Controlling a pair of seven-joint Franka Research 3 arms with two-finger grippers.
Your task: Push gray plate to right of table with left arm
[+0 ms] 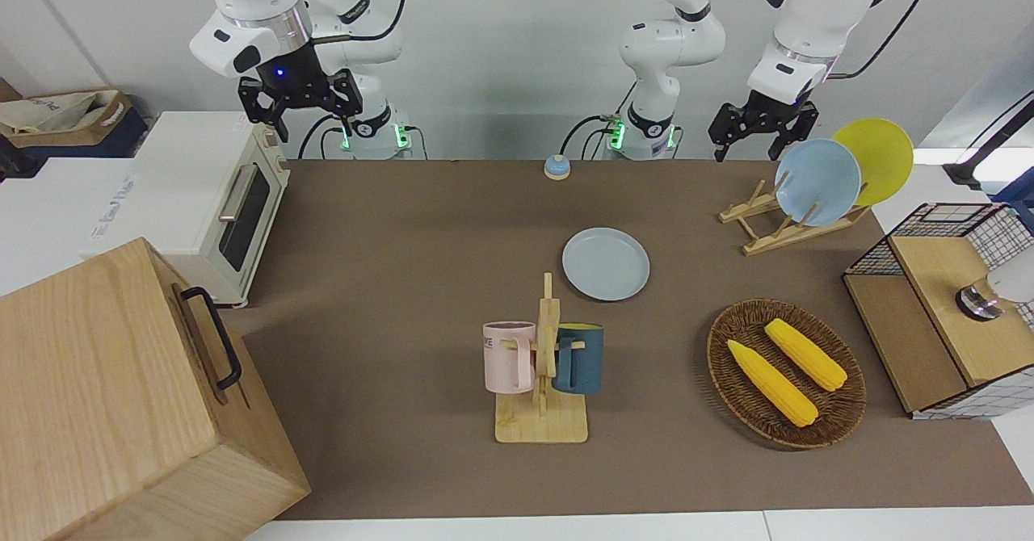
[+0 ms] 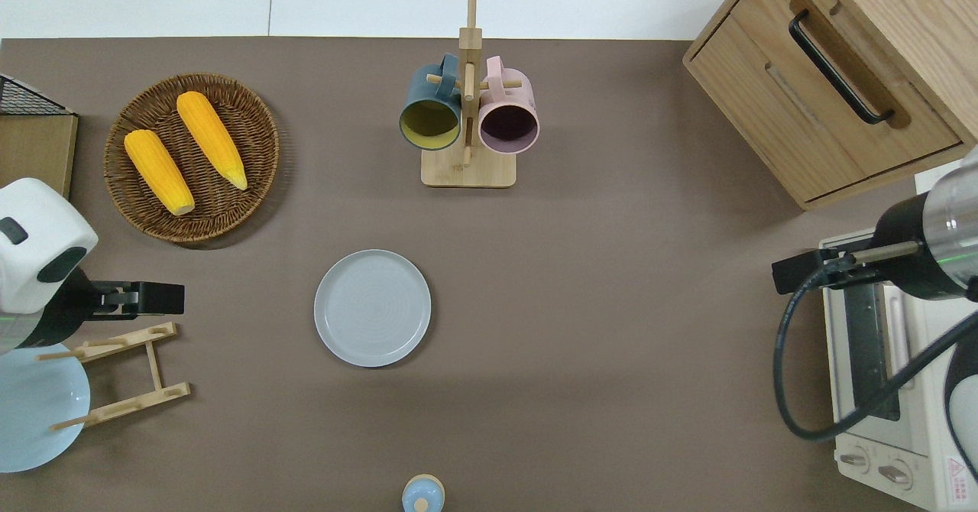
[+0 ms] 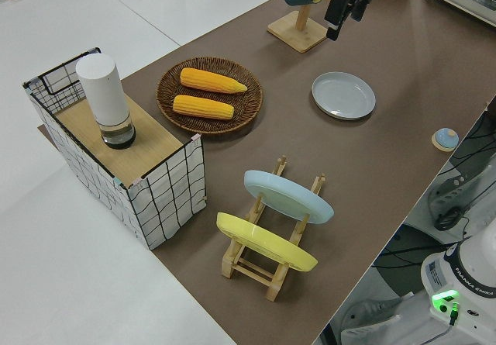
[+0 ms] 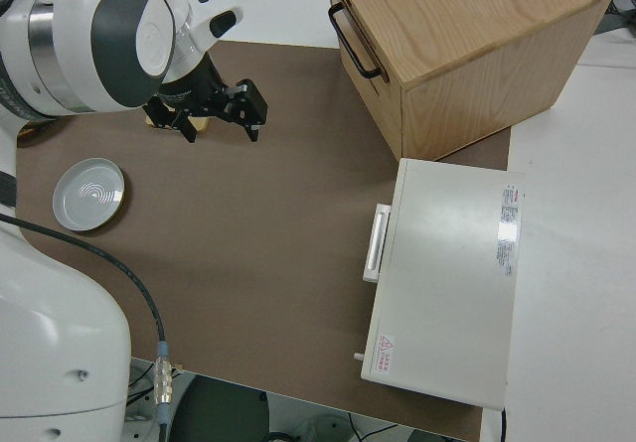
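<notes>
The left hand (image 1: 762,132) hangs empty with fingers spread, touching nothing, well apart from the gray plate (image 1: 606,263)

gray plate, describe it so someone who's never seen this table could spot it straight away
On the brown table, find the wooden mug stand holding a dark blue mug and a pink mug. The gray plate lies flat on the tabletop, nearer to the robots than that stand. Unlike the light blue plate and yellow plate, which stand in a wooden rack, it lies alone and empty.
</notes>
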